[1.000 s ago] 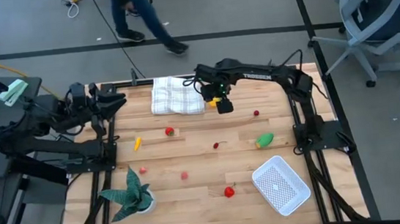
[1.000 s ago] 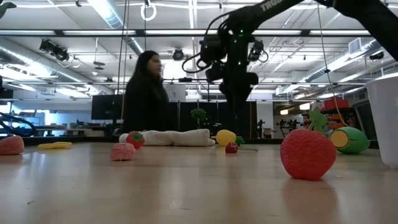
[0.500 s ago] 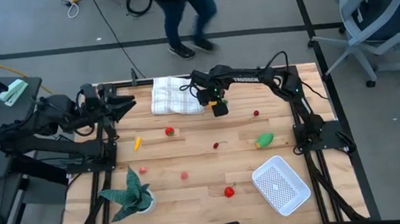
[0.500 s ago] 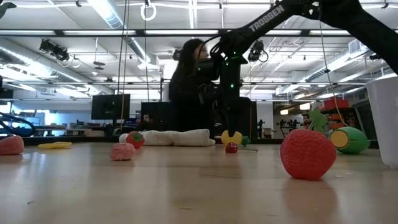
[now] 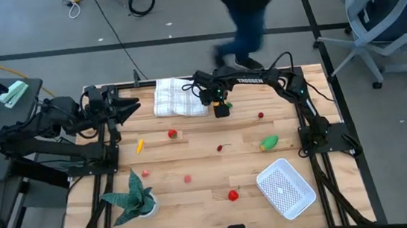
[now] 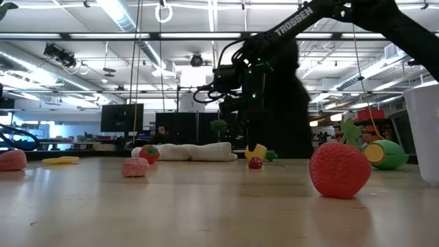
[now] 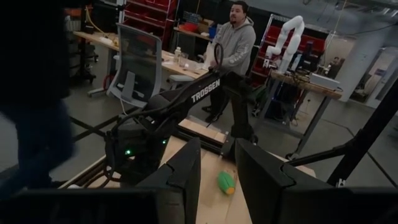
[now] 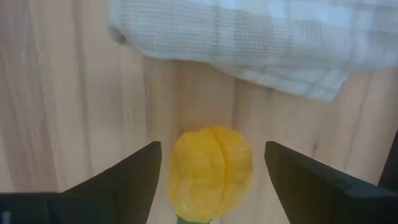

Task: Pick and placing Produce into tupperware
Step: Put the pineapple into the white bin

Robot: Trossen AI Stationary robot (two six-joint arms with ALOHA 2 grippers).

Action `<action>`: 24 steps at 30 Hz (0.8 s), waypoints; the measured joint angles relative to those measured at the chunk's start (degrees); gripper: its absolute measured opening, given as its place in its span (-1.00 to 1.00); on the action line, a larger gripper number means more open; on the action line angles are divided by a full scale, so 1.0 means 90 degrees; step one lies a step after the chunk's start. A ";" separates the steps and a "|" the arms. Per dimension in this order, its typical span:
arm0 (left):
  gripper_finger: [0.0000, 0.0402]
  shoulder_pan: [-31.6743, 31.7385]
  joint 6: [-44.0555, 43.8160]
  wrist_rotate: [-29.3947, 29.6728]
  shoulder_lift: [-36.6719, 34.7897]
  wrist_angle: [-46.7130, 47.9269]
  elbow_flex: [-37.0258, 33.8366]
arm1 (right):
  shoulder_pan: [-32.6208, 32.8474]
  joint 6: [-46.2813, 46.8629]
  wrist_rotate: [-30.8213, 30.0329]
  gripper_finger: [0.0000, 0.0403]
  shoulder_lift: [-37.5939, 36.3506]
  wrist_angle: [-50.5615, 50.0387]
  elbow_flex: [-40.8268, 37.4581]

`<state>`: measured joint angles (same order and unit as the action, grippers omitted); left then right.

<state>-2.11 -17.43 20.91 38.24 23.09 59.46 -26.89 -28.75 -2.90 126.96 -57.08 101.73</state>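
The yellow produce piece lies on the wood beside the white checked cloth. My right gripper is open and low over it, one finger on each side with a narrow gap showing at both. In the high view this gripper is at the table's far middle. More produce lies scattered: a red piece, a yellow one, a green one, pinkish ones and a red strawberry. The white tupperware sits near the right near corner. My left gripper waits open above the far left.
A potted spiky plant stands near the left near corner. The folded cloth lies at the far edge, just left of my right gripper. A person walks past beyond the far edge. Open wood lies between the scattered pieces at mid-table.
My right gripper has come down from well above the table and now stands low around the yellow piece, having shifted slightly toward the far left. My left arm has reached a little toward the right. The person has walked from left to right behind the table.
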 joint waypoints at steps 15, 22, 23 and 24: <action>-0.47 0.0000 0.0002 0.0000 0.0002 0.0010 0.0000 | -0.0039 0.0578 -0.0340 0.47 -0.0007 -0.0005 0.0000; -0.47 0.0000 0.0002 0.0000 0.0000 0.0016 0.0000 | -0.0036 0.0940 -0.0335 0.47 -0.0010 -0.0204 0.0000; -0.47 0.0000 0.0002 0.0000 0.0002 0.0029 0.0000 | -0.0036 0.1054 -0.0336 0.47 -0.0010 -0.0227 0.0000; -0.47 0.0000 0.0002 0.0000 0.0000 0.0052 0.0000 | -0.0037 0.1166 -0.0335 0.47 -0.0010 -0.0230 0.0000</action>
<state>-2.11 -17.41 20.91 38.24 23.56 59.46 -27.23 -18.25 -5.91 126.87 -59.15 101.73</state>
